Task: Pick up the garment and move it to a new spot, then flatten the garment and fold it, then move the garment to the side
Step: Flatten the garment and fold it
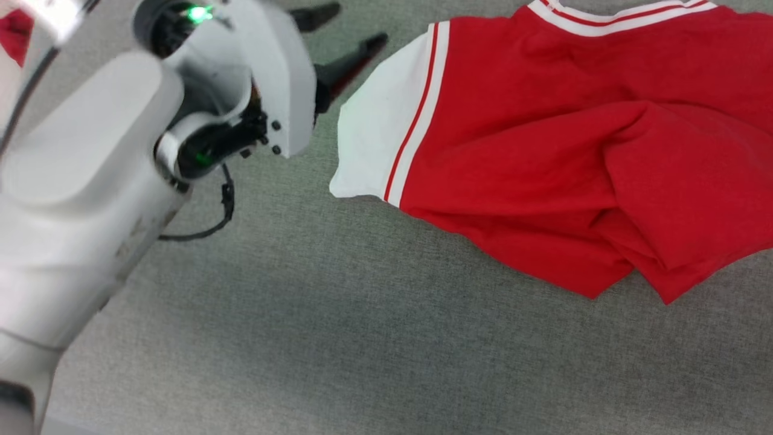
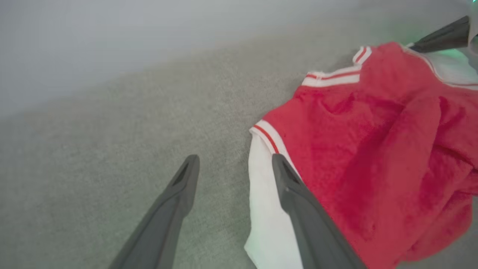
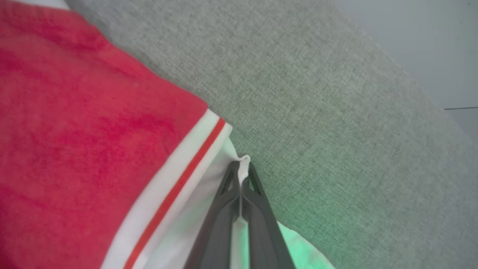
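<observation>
The shirt (image 1: 543, 139) lies rumpled on the grey table (image 1: 362, 338), not yet flat. The right gripper (image 3: 242, 168) is clamped on the edge of one white sleeve (image 3: 201, 186), seemingly to pull it taut. The left gripper (image 2: 233, 161) hangs spread wide at the other sleeve (image 2: 261, 194), likely about to take hold.

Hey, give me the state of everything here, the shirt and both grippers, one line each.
garment: lying rumpled on the gray surface, not flattened, not folded.
left gripper: open, empty, beside the garment.
right gripper: shut, pinching the garment's white edge.
</observation>
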Robot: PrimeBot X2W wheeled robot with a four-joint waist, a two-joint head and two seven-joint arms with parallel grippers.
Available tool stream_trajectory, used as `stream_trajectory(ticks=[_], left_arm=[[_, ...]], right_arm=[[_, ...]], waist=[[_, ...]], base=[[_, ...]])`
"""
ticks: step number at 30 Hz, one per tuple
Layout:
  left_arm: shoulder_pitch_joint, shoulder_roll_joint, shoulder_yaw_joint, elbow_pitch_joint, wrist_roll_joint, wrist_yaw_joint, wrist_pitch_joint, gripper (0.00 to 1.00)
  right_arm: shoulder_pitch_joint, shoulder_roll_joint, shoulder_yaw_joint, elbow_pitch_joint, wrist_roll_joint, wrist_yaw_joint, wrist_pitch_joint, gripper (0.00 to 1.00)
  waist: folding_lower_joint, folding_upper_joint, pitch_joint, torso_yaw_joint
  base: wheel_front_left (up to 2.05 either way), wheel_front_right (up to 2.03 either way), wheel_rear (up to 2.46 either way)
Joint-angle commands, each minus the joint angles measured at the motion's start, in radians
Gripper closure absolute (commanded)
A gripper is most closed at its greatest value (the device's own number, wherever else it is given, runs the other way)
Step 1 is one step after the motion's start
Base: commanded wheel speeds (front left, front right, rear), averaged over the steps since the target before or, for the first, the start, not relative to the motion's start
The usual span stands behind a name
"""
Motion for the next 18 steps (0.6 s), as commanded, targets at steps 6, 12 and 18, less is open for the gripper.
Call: stream_trajectory(ticks=[6,12,18], left_arm=[[-0.127,-0.028,-0.113,0.12,-0.143,0.002,0.206,0.0],[-0.19,-0.056,-0.157,0.191,-0.241,0.002,0.271,0.0],[-0.212,-0.062,-0.193,0.214,-0.305,0.002,0.321,0.0]], right_arm=[[0.031,0.023,0.083,0.039,0.012,-0.004,0.018,1.0],[-0.004,0.035,0.119,0.036,0.021,-0.004,0.025,1.0],[-0.027,0.033,0.151,0.047,0.029,-0.006,0.011,1.0]], waist=[[0.0,0.0,0.033,-0.02],[0.0,0.0,0.061,-0.043],[0.0,0.0,0.076,-0.053]], base=[[0.0,0.0,0.0],[0.0,0.0,0.0],[0.0,0.0,0.0]])
